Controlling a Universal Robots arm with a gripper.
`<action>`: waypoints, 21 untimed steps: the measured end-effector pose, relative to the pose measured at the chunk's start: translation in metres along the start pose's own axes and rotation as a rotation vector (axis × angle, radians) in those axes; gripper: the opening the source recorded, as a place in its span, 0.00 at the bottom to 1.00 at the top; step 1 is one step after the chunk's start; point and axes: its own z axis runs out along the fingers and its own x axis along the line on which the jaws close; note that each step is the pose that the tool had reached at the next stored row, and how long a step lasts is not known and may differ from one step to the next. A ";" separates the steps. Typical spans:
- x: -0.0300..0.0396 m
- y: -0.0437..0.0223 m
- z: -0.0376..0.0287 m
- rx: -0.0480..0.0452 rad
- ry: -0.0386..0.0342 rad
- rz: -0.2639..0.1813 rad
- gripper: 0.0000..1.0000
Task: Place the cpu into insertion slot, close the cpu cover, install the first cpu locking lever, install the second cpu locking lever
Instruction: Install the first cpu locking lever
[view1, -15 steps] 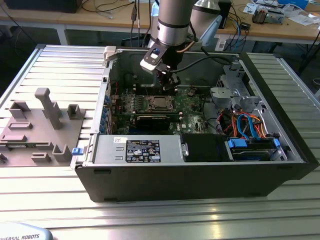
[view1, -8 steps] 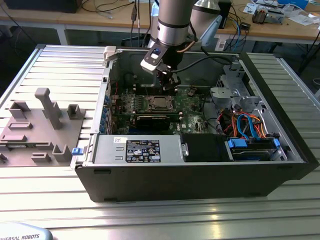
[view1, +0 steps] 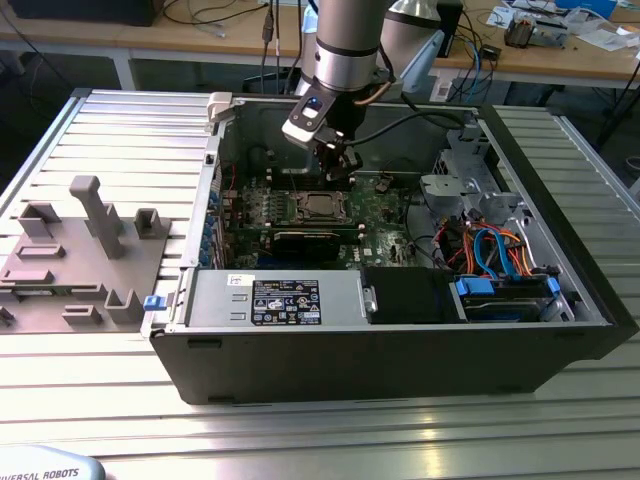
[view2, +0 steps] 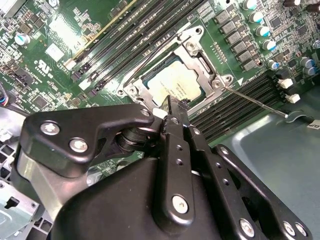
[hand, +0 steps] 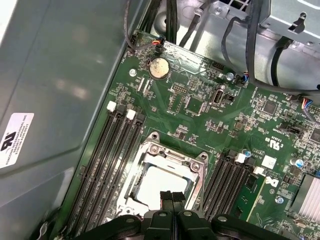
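Silver-grey metal catches our eye first: the cpu (view2: 170, 82) lies flat in the insertion slot (view1: 320, 206), on the green motherboard (hand: 200, 125) inside the opened computer case (view1: 400, 350) on the bench (view1: 100, 400). We see the cpu cover (hand: 150, 152) lying down around it, its square window framing the chip's top, so we judge those two steps done. The gripper (hand: 172, 196) hovers just above the socket's edge, fingers (hand: 166, 197) pressed together and holding nothing. A narrow closed tip, we'd say, suits pushing a thin wire better than pinching it. And look: one locking lever (view2: 255, 101) juts out from the socket corner across the memory slots (view2: 220, 117), apparently not latched.
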 end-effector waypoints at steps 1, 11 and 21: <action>0.0000 0.0000 0.0000 -0.0001 -0.0001 -0.002 0.11; 0.0000 0.0000 0.0000 -0.0002 -0.0007 -0.029 0.11; 0.0000 0.0000 0.0000 -0.0004 -0.0012 -0.052 0.11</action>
